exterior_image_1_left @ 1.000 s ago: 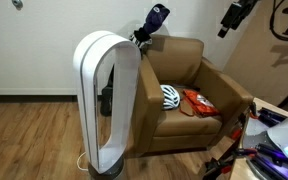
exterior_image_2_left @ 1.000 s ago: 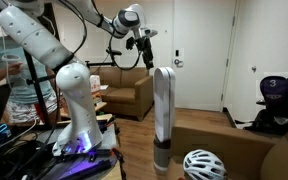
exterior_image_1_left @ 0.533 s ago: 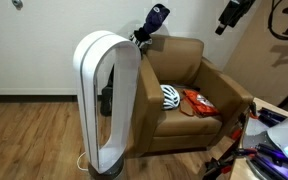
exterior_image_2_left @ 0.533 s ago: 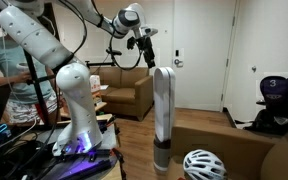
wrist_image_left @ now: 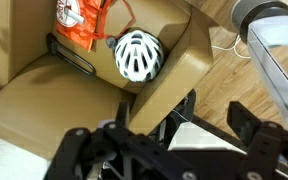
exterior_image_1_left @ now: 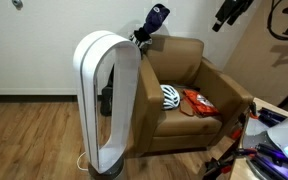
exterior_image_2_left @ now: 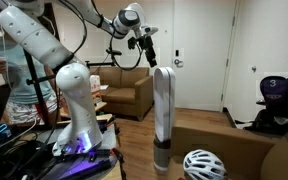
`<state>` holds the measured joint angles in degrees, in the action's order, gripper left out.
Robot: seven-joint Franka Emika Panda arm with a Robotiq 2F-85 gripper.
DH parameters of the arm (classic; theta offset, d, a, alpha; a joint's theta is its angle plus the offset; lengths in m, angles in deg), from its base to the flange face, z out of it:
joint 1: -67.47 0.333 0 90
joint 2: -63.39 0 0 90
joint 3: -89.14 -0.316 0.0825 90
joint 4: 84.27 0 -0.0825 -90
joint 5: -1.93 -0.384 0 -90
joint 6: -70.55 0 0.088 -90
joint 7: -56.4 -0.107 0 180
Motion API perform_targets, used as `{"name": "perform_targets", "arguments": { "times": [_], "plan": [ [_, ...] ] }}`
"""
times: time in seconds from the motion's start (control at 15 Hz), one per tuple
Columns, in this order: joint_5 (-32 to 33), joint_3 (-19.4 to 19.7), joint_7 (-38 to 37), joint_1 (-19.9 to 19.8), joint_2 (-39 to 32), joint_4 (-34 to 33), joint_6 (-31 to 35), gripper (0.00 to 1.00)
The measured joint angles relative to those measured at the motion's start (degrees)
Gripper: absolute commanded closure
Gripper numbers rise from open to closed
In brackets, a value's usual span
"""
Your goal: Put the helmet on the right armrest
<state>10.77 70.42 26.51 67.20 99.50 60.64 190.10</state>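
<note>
- On the seat of the armchair (exterior_image_1_left: 184,55), in an exterior view, the helmet (exterior_image_1_left: 171,96) lies beside an orange bag (exterior_image_1_left: 197,101). I judge no step of the task done yet. My claw (exterior_image_1_left: 229,12) hangs high, well apart.
- In an exterior view, the claw (exterior_image_2_left: 147,50) hovers far above the helmet (exterior_image_2_left: 203,165).
- In the wrist view, the claw (wrist_image_left: 164,140) gapes wide and empty. The helmet (wrist_image_left: 138,55) sits beyond it, close by an armrest (wrist_image_left: 169,85). Grasping, lifting and placing remain.

The white arm (exterior_image_2_left: 72,82) rises from its base and reaches high and forward, its hand (exterior_image_2_left: 146,50) pointing down. In the wrist view the black fingers (wrist_image_left: 256,142) stand spread wide, empty between them.
</note>
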Motion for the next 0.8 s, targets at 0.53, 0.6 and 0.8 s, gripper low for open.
{"name": "perform_targets", "arguments": {
  "times": [0.53,0.6,0.8],
  "plan": [
    [0.3,6.0,8.1,-0.3,-5.2,-7.5,1.0,0.00],
    [0.3,7.0,9.9,-0.3,-7.3,-9.7,1.0,0.00],
    [0.3,8.9,13.4,-0.3,-14.0,-16.0,0.5,0.00]
  ]
}}
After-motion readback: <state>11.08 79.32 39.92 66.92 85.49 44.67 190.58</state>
